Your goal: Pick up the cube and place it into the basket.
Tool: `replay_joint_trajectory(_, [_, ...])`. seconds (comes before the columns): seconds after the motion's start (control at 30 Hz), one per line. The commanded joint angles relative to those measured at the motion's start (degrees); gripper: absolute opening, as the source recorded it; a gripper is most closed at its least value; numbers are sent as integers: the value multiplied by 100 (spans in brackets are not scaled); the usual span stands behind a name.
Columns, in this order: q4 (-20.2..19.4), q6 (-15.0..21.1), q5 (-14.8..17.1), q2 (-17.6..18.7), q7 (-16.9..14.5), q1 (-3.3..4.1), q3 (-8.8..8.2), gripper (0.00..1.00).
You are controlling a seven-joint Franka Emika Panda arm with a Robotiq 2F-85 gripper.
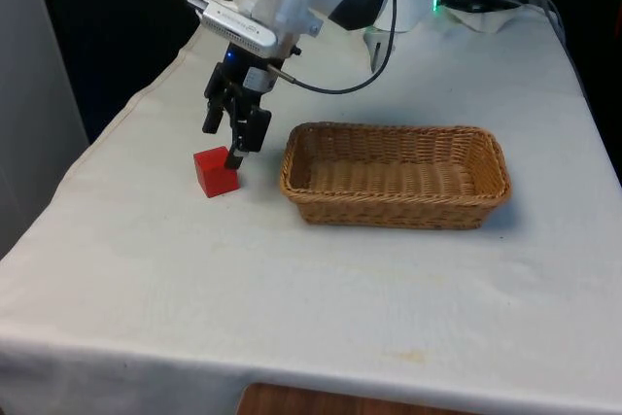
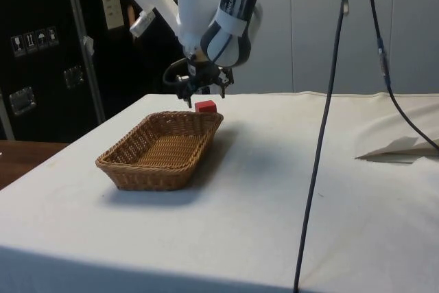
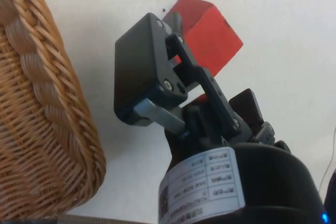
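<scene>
Hovering my gripper [image 1: 223,141] just above cube [image 1: 215,173], fingers spread, holding nothing, tilting to straddle it. Basket [image 1: 393,203] waiting at cube's 3 o'clock.

red cube [image 1: 216,173], tan woven basket [image 1: 395,207], white cloth [image 1: 321,289]

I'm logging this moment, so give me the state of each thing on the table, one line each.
cube: on the cloth, upright, outside the basket, not lifted.
basket: upright on the table, nothing in it, beside the cube on the front view's right.
pincer: open, low over the cube, one finger at the cube's edge, holding nothing.
</scene>
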Motion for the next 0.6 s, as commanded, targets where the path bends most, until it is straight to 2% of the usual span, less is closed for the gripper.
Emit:
replay_joint_trajectory(0.0, [40, -40, -6, 6, -6, -6, -6, 100])
replay_joint_trajectory(0.1, [109, -92, 6, 23, -23, -40, 6, 100])
replay_joint_trajectory(0.13, [97, -92, 0, 11, -6, -17, -11, 100])
replay_joint_trajectory(0.2, [149, -115, 6, 29, -29, -57, 6, 100])
replay_joint_trajectory(0.37, [252, -160, 17, 80, -23, -69, 17, 100])
replay_joint_trajectory(0.4, [183, -120, 0, 46, -6, -40, -17, 100])
replay_joint_trajectory(0.47, [292, -183, 17, 97, -23, -80, 23, 100])
replay_joint_trajectory(0.57, [367, -218, 23, 149, -29, -97, 29, 100])
